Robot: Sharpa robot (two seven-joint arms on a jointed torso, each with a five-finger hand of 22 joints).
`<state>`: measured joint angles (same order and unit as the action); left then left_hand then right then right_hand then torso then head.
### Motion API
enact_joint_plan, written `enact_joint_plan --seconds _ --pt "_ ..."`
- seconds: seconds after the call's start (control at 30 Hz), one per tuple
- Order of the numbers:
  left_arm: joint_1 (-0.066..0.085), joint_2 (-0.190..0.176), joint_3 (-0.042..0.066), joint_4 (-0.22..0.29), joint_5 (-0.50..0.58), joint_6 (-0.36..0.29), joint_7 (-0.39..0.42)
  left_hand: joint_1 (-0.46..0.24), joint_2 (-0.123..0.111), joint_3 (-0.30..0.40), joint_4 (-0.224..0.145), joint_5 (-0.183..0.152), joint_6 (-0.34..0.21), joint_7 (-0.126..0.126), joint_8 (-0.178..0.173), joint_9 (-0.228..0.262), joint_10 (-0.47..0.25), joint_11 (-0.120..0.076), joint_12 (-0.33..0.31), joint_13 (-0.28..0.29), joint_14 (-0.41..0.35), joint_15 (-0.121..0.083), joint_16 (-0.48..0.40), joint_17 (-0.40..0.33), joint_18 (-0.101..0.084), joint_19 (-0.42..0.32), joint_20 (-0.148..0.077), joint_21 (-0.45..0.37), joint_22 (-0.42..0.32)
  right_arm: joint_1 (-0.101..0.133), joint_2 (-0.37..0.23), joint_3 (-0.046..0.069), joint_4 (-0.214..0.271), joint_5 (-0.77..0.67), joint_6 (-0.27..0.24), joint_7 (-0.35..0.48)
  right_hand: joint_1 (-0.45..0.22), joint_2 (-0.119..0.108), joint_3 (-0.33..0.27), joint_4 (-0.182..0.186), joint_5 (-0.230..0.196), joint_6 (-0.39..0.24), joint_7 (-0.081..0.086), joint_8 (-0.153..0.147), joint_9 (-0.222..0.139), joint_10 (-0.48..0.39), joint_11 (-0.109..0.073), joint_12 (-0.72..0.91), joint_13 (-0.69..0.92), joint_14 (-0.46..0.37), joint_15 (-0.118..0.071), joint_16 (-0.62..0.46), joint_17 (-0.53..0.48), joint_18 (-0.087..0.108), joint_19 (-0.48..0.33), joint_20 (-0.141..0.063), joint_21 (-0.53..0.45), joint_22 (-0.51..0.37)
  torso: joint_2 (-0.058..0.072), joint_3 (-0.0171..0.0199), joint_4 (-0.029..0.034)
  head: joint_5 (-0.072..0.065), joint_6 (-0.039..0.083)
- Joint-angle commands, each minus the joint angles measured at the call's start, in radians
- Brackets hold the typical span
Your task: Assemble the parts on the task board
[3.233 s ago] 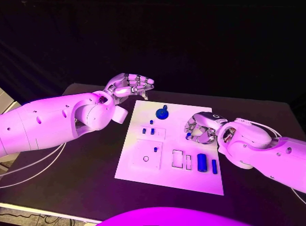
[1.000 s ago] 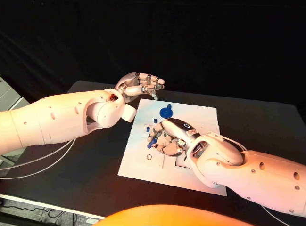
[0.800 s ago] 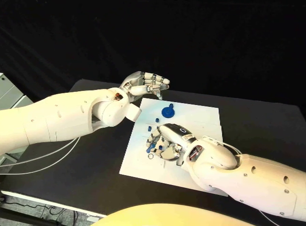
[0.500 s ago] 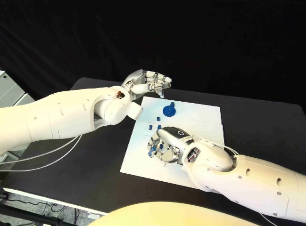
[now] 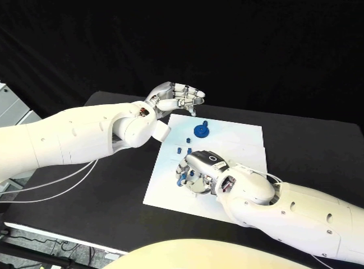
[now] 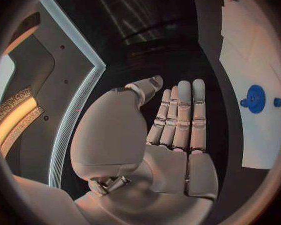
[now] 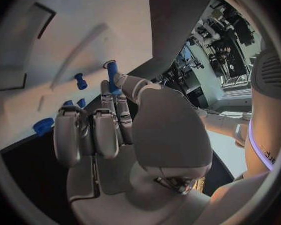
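Black table; white task board flat on it, mid-table.

You're seeing two bulky white arms with small dark screw holes dotted along the shells. Each ends in a silver hand, left hand and right hand. Thin white cables trail lower left.

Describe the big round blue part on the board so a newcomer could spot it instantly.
Start at the white task board in the middle of the black table, then look to its far end, just below the raised left hand. The round blue part lies there. It is a broad disc, much wider than the small blue pegs nearer the right hand.
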<state>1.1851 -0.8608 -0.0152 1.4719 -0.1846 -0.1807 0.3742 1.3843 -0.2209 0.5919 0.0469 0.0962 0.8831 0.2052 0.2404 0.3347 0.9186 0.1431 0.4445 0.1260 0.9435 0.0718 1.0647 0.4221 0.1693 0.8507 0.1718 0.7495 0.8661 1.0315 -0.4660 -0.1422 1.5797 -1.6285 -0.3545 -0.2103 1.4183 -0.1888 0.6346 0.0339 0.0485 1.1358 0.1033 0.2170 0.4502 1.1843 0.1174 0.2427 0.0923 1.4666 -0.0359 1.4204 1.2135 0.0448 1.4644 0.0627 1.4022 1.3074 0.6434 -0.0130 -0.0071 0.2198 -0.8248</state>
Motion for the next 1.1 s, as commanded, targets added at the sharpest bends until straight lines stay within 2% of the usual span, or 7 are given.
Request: enact_joint_plan --seconds 0.03,0.3,0.83,1.1 --pt "0.001 0.000 0.001 0.002 -0.003 0.017 0.008 0.006 0.004 -0.004 0.001 -0.002 0.005 -0.005 0.005 0.001 -0.007 -0.001 0.001 -0.001 -0.002 0.002 -0.004 -0.001 0.014 0.004 0.000 -0.007 -0.002 -0.005 0.000 -0.004 -0.006 -0.056 0.049 -0.040 0.000 0.008 0.000 -0.006 0.003 -0.002 0.006 0.001 0.000 0.088 -0.084 0.007 0.042 0.035 -0.006 -0.003 0.001 -0.014 0.067 -0.004 0.005 0.211 0.000 0.0001 0.0001 0.001 -0.002" --pt "0.001 -0.002 0.001 0.002 -0.002 0.019 0.006 0.006 0.004 -0.004 0.001 -0.002 0.005 -0.005 0.005 0.001 -0.007 -0.001 0.001 -0.001 -0.002 0.002 -0.004 -0.001 0.014 0.004 0.000 -0.007 -0.002 -0.006 -0.002 -0.004 -0.001 -0.089 0.039 -0.066 -0.001 0.007 0.003 -0.009 0.004 -0.002 0.006 0.001 0.002 0.090 -0.084 0.005 0.043 0.036 -0.006 -0.002 0.003 -0.015 0.067 -0.004 0.007 0.212 0.000 0.0004 0.0006 0.001 -0.002" --pt "0.001 -0.006 0.000 0.001 -0.002 0.021 0.002 0.007 0.004 -0.005 0.001 -0.003 0.004 -0.004 0.006 0.001 -0.008 -0.001 0.001 -0.002 -0.003 0.002 -0.005 -0.001 0.014 0.004 0.000 -0.007 -0.002 -0.010 -0.013 -0.004 0.019 -0.104 0.011 -0.067 -0.002 0.006 0.004 -0.012 0.004 -0.002 0.006 0.002 0.003 0.091 -0.084 0.004 0.043 0.036 -0.006 -0.001 0.003 -0.015 0.068 -0.004 0.010 0.213 0.000 0.0002 -0.0003 0.006 -0.002" --pt "0.001 -0.007 0.000 0.000 -0.002 0.021 0.002 0.007 0.004 -0.005 0.001 -0.003 0.004 -0.004 0.006 0.001 -0.008 -0.001 0.001 -0.002 -0.003 0.002 -0.005 -0.001 0.014 0.004 0.000 -0.007 -0.002 -0.010 -0.012 -0.004 0.022 -0.112 0.009 -0.069 -0.003 0.005 0.006 -0.014 0.004 -0.001 0.006 0.002 0.004 0.093 -0.084 0.003 0.044 0.037 -0.006 -0.001 0.003 -0.015 0.068 -0.004 0.010 0.213 0.000 0.0007 0.0003 0.003 0.001"
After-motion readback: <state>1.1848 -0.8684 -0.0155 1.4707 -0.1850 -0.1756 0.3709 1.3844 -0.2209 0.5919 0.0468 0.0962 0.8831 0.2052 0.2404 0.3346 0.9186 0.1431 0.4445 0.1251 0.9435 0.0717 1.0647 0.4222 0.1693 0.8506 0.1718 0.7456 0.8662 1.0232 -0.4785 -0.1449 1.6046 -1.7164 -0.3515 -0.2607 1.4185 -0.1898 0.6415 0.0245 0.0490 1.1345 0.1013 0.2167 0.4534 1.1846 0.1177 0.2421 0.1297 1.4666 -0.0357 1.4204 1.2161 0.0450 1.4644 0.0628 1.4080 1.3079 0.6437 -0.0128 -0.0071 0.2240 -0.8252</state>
